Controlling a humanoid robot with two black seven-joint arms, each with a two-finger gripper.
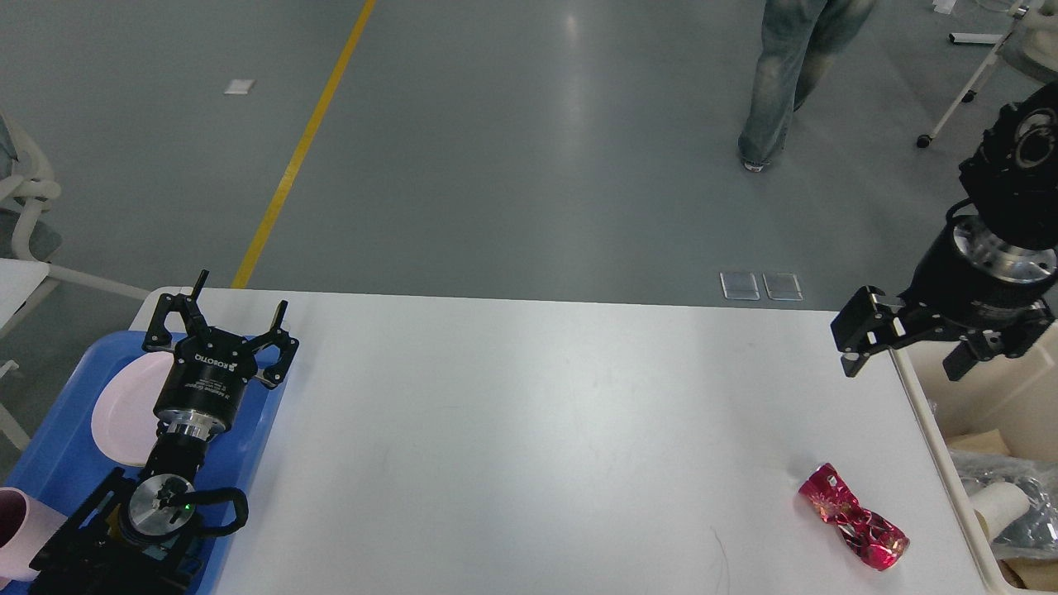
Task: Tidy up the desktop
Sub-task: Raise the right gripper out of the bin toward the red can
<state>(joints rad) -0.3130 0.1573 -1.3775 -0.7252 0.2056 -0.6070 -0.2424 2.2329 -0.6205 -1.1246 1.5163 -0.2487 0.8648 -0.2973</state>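
A: Where is your left claw (237,307) right now?

B: You have it over the far end of the blue tray (51,446), at the left edge of the bench (529,438). Its two fingers stand spread wide apart, and nothing sits between them. A pale pink plate (120,406) lies on the tray just to its left, and a pink cup (18,529) shows at the lower left corner.

A: And the right claw (907,365)?

B: It hangs above the bench's far right corner, beside the rim of the cream bin (926,413). You see one finger pointing down at the bench edge and the other over the bin, parted, gripping nothing.

A: What is on the bench itself?

B: The white bench fills the lower middle of your view. One crushed red can (851,516) lies on its side near the right front, close to the bin and well below the right claw. It touches neither claw.

A: Anything in the bin?

B: Crumpled paper, a white cup and some grey wrapping, as far as you can make out at the right edge.

A: And beyond the bench?

B: Grey floor with a yellow line (302,145), and a person's jeans-clad legs (781,74) far back.
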